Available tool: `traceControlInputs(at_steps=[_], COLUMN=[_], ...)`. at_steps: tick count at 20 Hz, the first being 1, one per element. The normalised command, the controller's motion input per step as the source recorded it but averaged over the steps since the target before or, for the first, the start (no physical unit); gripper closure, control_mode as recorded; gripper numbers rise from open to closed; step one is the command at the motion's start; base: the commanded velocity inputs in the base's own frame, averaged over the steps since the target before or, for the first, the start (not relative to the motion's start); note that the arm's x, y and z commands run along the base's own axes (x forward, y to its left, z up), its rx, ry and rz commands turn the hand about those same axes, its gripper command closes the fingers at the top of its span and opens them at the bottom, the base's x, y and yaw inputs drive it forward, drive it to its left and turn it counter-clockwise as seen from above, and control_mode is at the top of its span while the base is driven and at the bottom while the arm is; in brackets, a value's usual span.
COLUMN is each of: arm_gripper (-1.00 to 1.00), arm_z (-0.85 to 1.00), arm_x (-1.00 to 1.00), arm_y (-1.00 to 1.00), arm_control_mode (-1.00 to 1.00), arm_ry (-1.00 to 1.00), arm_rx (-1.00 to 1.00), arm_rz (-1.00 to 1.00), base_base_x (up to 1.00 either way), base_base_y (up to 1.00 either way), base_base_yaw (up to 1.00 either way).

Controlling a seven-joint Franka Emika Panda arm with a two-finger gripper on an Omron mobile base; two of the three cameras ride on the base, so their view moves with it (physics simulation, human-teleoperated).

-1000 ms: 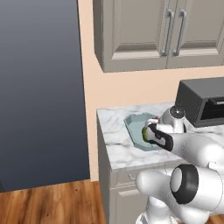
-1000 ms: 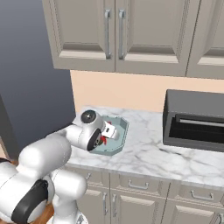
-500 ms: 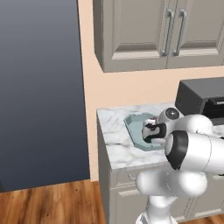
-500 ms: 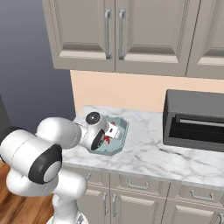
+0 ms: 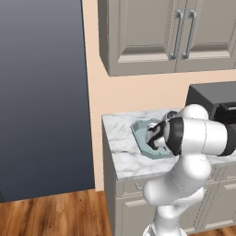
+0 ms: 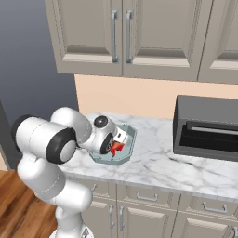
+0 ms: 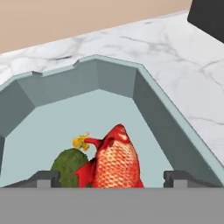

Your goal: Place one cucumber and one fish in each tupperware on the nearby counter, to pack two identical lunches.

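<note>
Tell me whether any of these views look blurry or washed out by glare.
Left base view: even flat light, no glare on the counter. Right base view: sharp, the arm hides much of the tupperware. Hand view: crisp on the fish and cucumber.

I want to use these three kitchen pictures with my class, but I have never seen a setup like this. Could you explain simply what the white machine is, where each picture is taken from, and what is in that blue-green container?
The white machine is a robot arm with a two-finger gripper. Two pictures come from cameras behind the arm, one on its left and one on its right. The third comes from a camera on the hand itself, looking along the fingers.

On the marbled counter sits a pale blue-teal container. Inside it lie a red-orange fish and a dark-green cucumber, side by side. The fingers stand wide apart above them and hold nothing. A dark toaster oven stands further along the counter.
</note>
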Motion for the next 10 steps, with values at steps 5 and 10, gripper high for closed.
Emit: traceControlInputs(at_steps=[5,10], arm_gripper=[-1.0,-1.0], arm_z=[-0.02,0.76], arm_x=[-0.16,-0.52], arm_y=[-0.14,-0.26], arm_control_mode=[-1.0,-1.0], arm_ry=[0.01,0.0], arm_rx=[0.0,0.0], arm_rz=[-0.02,-0.01], base_base_x=[0.0,0.0], base_base_y=[0.0,0.0], base_base_yaw=[0.0,0.0])
